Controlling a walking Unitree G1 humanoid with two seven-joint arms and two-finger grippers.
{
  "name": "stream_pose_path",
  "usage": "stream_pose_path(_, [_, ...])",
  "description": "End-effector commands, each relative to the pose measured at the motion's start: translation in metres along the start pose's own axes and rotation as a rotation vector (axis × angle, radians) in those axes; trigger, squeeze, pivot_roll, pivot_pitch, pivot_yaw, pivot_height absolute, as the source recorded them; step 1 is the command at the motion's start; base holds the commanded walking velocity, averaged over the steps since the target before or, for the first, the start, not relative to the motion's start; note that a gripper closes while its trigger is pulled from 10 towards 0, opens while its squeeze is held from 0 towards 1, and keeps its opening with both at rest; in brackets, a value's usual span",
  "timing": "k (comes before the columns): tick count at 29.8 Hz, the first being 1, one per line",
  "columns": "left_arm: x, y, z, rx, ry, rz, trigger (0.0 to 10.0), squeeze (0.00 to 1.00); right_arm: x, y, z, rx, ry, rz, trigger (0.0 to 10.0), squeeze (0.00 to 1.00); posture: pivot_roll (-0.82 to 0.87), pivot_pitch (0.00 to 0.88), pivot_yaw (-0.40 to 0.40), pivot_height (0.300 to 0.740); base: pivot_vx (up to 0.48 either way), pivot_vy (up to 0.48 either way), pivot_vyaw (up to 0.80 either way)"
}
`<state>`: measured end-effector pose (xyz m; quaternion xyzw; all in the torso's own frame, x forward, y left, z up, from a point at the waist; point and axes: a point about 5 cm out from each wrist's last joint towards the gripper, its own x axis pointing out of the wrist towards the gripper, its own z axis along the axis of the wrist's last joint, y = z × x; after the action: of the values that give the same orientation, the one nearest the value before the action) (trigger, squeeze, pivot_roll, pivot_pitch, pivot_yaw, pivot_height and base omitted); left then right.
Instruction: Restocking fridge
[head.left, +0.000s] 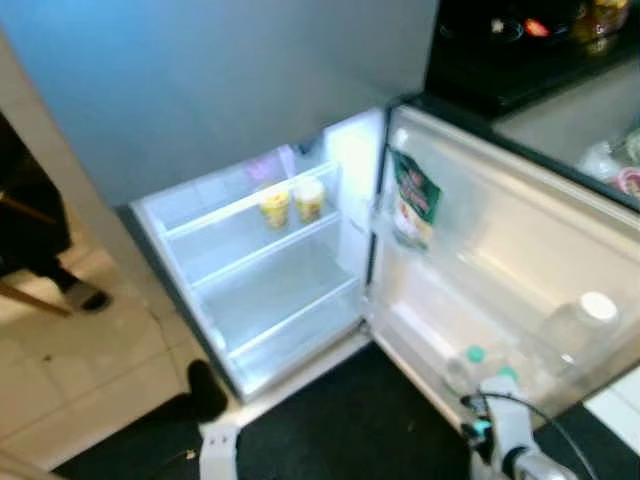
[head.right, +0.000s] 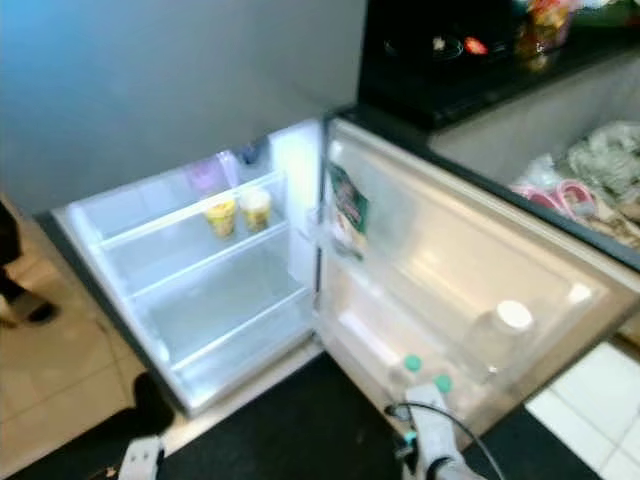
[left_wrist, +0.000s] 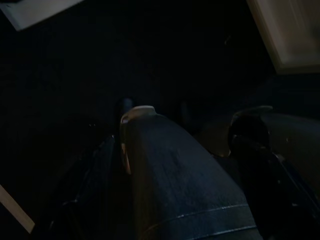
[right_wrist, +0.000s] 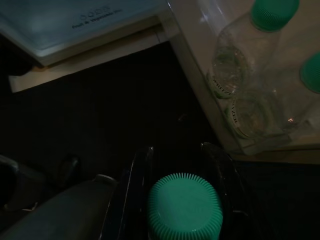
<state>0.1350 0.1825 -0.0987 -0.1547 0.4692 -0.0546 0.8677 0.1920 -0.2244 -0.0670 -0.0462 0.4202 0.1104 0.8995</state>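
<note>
The small fridge (head.left: 250, 300) stands open, lit inside, with two yellow cups (head.left: 290, 203) on its upper shelf. Its door (head.left: 520, 250) swings out to the right and carries a green packet (head.left: 415, 200), a white-capped bottle (head.left: 585, 320) and two clear green-capped bottles (right_wrist: 240, 55) in the lower door shelf. In the right wrist view my right gripper (right_wrist: 179, 148) is shut on another bottle with a green cap (right_wrist: 185, 206), low beside that door shelf. The right arm (head.left: 512, 430) shows at the bottom edge. The left arm (head.left: 217, 450) hangs low; its wrist view is very dark.
A black mat (head.left: 350, 420) lies before the fridge, with pale tiles (head.left: 90, 370) to the left. A person's dark leg and shoe (head.left: 80, 295) stand at the far left. A counter (head.right: 560, 110) above the door holds cluttered items.
</note>
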Motion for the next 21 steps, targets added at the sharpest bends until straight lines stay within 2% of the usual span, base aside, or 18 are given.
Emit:
stream_pose_path(1, [-0.004, 0.004, -0.012, -0.017, 0.042, 0.008, 10.0, 0.00, 0.005, 0.008, 0.016, -0.038, -0.056, 0.052, 10.0, 0.00, -0.04, 0.057, 0.020, 0.740, 0.000, 0.000, 0.00])
stream_pose_path(6, [-0.005, 0.006, -0.012, -0.020, 0.034, 0.014, 10.0, 0.00, 0.008, 0.012, 0.023, -0.052, -0.076, 0.080, 10.0, 0.00, -0.04, 0.051, 0.023, 0.740, 0.000, 0.000, 0.00])
stream_pose_path(13, [-0.005, 0.006, -0.011, -0.014, 0.031, 0.016, 10.0, 0.00, 0.008, 0.016, 0.022, -0.083, -0.066, 0.099, 10.0, 0.00, -0.04, 0.045, 0.020, 0.740, 0.000, 0.000, 0.00])
stream_pose_path(19, [-0.005, 0.006, -0.010, -0.011, 0.030, 0.011, 10.0, 0.00, 0.008, 0.017, 0.016, -0.108, -0.036, 0.104, 10.0, 0.00, -0.04, 0.042, 0.018, 0.740, 0.000, 0.000, 0.00])
stream_pose_path(20, [-0.004, 0.005, -0.009, -0.013, 0.027, 0.005, 10.0, 0.00, 0.006, 0.018, 0.005, -0.111, 0.005, 0.102, 10.0, 0.00, -0.03, 0.045, 0.020, 0.740, 0.000, 0.000, 0.00])
stream_pose_path(21, [-0.004, 0.005, -0.009, -0.013, 0.027, 0.005, 10.0, 0.00, 0.006, 0.018, 0.005, -0.111, 0.005, 0.102, 10.0, 0.00, -0.03, 0.045, 0.020, 0.740, 0.000, 0.000, 0.00])
